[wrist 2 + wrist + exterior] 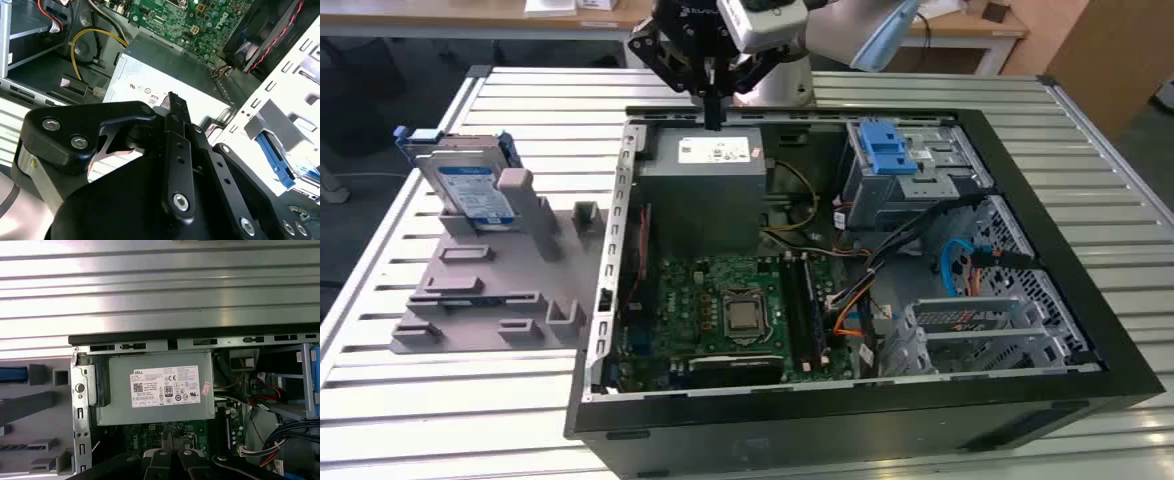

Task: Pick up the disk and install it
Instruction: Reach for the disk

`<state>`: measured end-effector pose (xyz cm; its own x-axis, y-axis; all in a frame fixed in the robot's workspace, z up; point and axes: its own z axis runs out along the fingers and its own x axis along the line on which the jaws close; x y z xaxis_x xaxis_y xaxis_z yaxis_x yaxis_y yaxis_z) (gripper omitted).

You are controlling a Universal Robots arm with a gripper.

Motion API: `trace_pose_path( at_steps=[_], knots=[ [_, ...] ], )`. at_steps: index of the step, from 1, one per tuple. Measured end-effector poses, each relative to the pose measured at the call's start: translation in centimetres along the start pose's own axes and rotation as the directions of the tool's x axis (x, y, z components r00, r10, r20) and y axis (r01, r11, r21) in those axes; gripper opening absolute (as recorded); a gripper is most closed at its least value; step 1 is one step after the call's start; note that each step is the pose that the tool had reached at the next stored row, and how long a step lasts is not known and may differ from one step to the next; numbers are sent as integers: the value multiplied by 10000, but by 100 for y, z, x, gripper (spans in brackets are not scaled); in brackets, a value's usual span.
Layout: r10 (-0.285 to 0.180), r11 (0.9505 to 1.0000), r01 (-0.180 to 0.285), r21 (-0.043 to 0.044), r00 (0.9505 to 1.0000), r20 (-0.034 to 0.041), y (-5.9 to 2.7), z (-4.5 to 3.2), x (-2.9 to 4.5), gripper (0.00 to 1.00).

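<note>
The disk [467, 190], silver with a white-and-blue label and blue rails, stands on edge in a grey holder [494, 290] on the table at the exterior view's left. Its blue edge [12, 374] also peeks into the first wrist view. My gripper [714, 118] hangs over the back edge of the open computer case [854, 420], just above the grey power-supply box [707, 170]. It is far from the disk. The black fingers [167, 442] are pressed together with nothing between them, and they look the same in the second wrist view [172, 100].
Inside the case lie a green motherboard [720, 310], loose cables and a metal drive cage with a blue bracket [887, 150] at the back right. The power-supply box [160, 390] sits directly under the gripper. Slatted metal table [520, 390] surrounds the case.
</note>
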<state>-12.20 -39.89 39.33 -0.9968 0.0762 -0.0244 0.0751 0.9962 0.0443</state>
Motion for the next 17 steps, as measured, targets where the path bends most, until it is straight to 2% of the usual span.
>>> trace_pose_path(
  at_steps=[10,17],
  knots=[
    [1,10000,-1,0,10000,0,-1,0,14,11],
    [0,10000,0,1,10000,0,17,-1,65,11]
  ],
)
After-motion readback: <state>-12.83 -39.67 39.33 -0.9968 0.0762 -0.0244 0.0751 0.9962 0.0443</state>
